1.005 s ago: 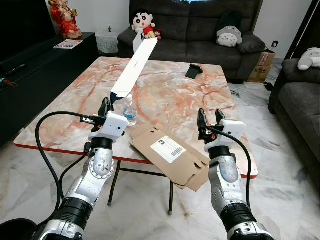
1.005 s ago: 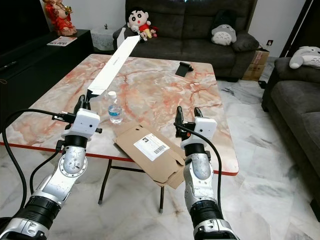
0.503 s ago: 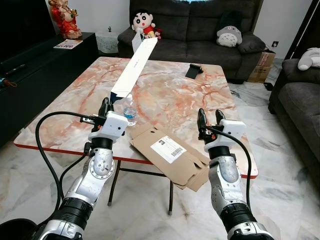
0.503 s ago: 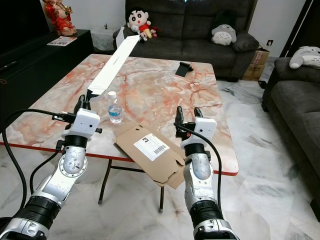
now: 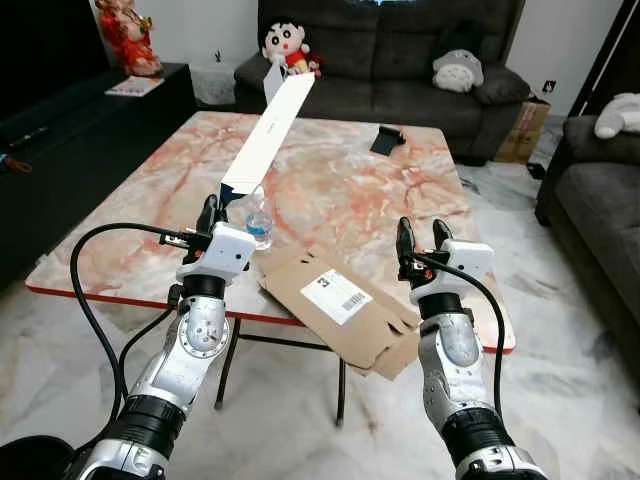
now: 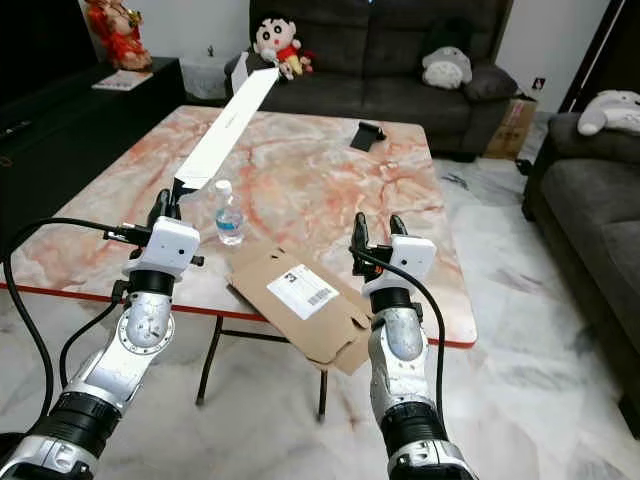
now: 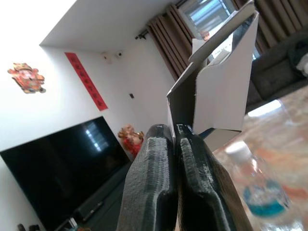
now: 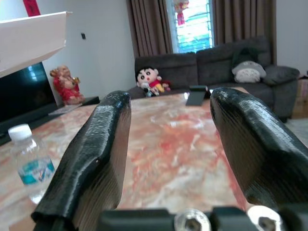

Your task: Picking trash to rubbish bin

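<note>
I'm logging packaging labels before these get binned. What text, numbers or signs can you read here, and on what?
Shipping label on the flattened cardboard box: barcode and print, too small to read.
Water bottle label: blurred.
Long white box in the left gripper: small dark print, unreadable.

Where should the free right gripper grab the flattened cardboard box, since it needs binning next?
Grip the flattened cardboard box at its corner overhanging the near table edge, coming from the robot's side. It lies flat, so only there can one finger of the open right gripper slip beneath. The left gripper holds the long white box.
</note>
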{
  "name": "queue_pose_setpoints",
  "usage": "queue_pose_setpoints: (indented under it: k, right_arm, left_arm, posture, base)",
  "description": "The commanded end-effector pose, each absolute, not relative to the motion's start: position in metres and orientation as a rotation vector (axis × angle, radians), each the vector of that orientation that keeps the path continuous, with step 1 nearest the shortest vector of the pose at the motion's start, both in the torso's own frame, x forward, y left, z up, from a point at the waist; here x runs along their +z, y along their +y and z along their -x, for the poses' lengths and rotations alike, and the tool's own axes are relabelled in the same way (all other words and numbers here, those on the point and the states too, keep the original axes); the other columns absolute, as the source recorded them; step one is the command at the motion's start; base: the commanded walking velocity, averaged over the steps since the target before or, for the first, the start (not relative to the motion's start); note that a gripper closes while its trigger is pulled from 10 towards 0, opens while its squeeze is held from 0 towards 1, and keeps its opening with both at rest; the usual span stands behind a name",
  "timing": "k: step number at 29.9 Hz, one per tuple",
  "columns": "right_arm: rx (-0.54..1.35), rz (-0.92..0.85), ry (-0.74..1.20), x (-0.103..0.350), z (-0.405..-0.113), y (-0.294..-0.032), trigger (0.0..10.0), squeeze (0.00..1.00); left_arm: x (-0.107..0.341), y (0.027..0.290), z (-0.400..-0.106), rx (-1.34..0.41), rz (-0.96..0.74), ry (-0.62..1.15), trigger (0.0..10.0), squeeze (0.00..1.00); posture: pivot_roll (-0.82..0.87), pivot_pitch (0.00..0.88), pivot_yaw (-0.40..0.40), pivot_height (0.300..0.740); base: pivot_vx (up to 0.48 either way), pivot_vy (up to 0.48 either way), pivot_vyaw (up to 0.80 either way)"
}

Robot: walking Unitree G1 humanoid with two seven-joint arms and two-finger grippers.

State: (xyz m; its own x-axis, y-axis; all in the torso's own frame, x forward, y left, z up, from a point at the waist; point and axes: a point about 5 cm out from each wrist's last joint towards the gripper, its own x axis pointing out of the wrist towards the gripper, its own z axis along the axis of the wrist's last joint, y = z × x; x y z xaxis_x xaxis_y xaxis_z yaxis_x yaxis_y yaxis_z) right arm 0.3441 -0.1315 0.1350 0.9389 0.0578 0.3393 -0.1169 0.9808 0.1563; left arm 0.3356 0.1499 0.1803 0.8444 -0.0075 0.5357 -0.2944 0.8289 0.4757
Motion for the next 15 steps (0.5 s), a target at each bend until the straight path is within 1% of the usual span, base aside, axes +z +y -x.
queue_pose_setpoints:
  k: [1, 15]
  right_arm:
    - [0.082, -0.186, -0.358, 0.1367, -0.3428, -0.1328, 10.0, 0.00]
    - [0.082, -0.184, -0.353, 0.1363, -0.3425, -0.1329, 10.0, 0.00]
  left_arm:
    - [0.1813, 0.1510, -0.3346, 0.173, -0.574, -0.561, 10.0, 0.00]
    - [0.1806, 0.1514, -0.3340, 0.177, -0.574, -0.560, 10.0, 0.00]
  posture:
    - [0.14, 0.000, -0.025, 0.740]
    - [0.14, 0.000, -0.026, 0.740]
  base:
    - [-0.330, 0.000, 0.00]
    - [-0.329, 0.000, 0.00]
